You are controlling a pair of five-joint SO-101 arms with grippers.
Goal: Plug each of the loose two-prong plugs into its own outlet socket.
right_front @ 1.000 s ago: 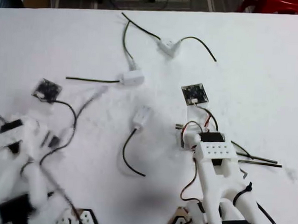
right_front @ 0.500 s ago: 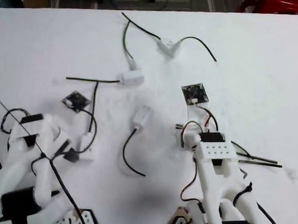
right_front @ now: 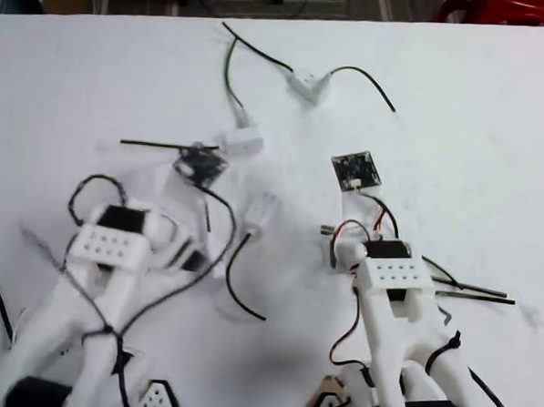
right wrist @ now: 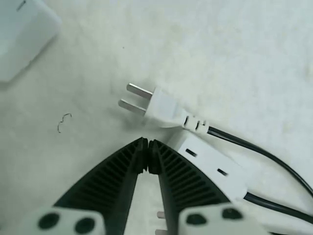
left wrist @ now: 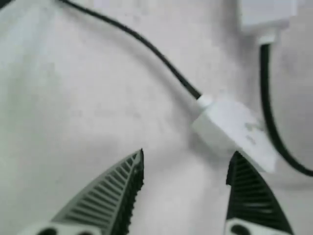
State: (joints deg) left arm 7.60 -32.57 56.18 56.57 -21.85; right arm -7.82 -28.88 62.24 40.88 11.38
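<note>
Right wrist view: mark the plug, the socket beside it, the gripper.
plug (right wrist: 164,108): right wrist view, white body behind the prongs.
socket (right wrist: 209,164): right wrist view, slotted face.
right gripper (right wrist: 147,148): right wrist view, where the shut fingertips meet.

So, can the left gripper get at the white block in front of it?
Probably yes: the left gripper is open, and the white block lies just ahead of it, uncovered.

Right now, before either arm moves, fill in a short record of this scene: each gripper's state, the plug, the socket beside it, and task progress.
Left gripper: open, over the table, a white block on a black cable close by one finger
Right gripper: shut, empty
Two-prong plug: loose, prongs bare
Outlet socket: beside that plug, slots vacant
Progress: this plug not yet plugged in
</note>
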